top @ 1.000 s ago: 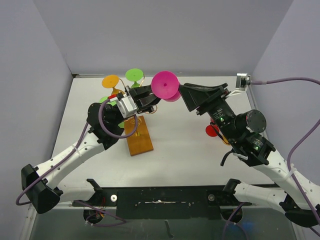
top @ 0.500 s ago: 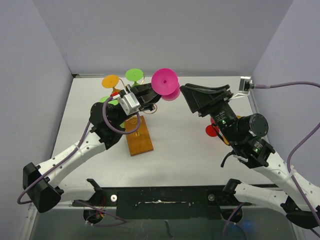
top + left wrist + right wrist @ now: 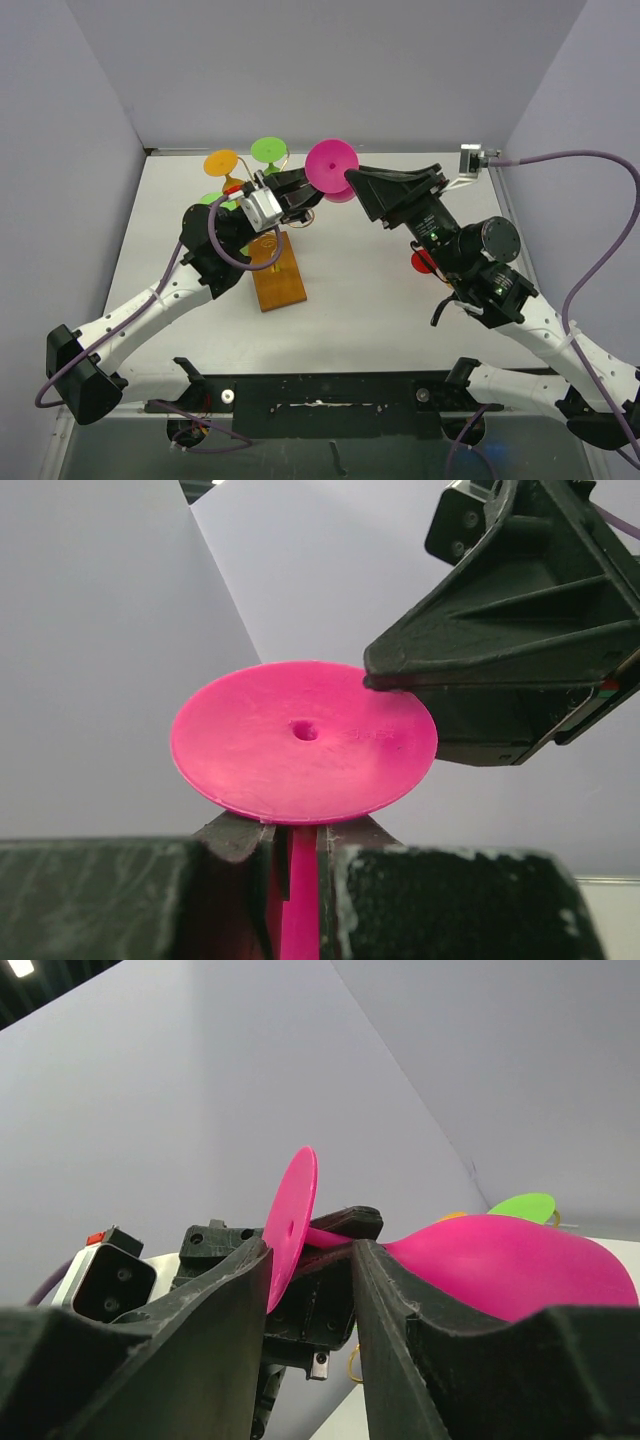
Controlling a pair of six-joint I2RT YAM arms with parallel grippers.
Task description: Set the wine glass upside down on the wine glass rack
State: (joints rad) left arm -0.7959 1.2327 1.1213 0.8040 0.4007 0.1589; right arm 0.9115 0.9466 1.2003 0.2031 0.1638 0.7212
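pink wine glass [image 3: 331, 165] foot up in the air beside the gold wine glass rack [image 3: 278, 275], left end effector [image 3: 318, 192] clenched on its stem, right end effector [image 3: 352, 180] fingers apart either side of the foot's rim, rack on the white tabletop [image 3: 360, 300]

Wine glass [image 3: 331, 161] noted: magenta plastic, flat round foot with small centre hole, bulbous bowl; held aloft by the stem, foot uppermost and tilted; wine glass rack [image 3: 277, 272] seen just beside, lower left: gold wire, brown wooden base.
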